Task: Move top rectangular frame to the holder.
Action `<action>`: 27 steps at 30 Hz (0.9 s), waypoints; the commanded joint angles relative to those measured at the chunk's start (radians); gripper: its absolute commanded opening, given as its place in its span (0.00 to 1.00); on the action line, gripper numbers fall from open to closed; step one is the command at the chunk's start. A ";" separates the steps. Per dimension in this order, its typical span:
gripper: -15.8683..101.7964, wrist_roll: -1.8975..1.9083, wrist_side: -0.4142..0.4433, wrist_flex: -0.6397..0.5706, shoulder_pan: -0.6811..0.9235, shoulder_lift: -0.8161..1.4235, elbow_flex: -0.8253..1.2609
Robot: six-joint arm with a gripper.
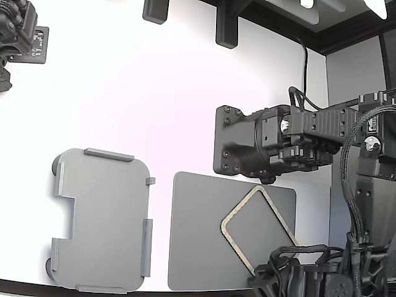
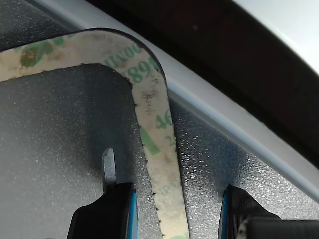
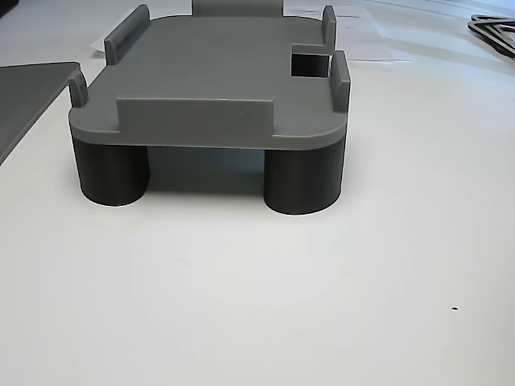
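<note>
The top rectangular frame (image 2: 155, 149) lies flat on the dark grey mat (image 1: 198, 235), well apart from the holder (image 1: 102, 219); thin and probably light and floppy, it is best pinched across one strip. The gripper (image 2: 174, 214) has its jaws spread astride that strip, seemingly not yet touching it.

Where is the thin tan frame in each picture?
Exterior view: the tan frame lies tilted on the dark grey mat, at the lower right, partly hidden by the arm.
Wrist view: the frame's rounded corner fills the middle, one side running between the open claw fingers.
Other view: not in it; only the holder shows clearly.
Shared landmark: the dark grey mat, which appears in all three views.
</note>
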 commanded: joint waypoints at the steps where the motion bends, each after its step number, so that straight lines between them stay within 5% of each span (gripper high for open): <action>1: 0.70 0.003 0.000 -0.008 -0.009 0.028 -0.015; 18: 0.61 0.018 0.011 -0.009 -0.002 0.017 -0.006; 21: 0.46 0.044 0.040 -0.006 0.006 0.017 -0.006; 25: 0.07 0.127 0.095 -0.012 0.011 0.012 -0.005; 27: 0.04 0.127 0.100 -0.005 0.011 0.005 -0.015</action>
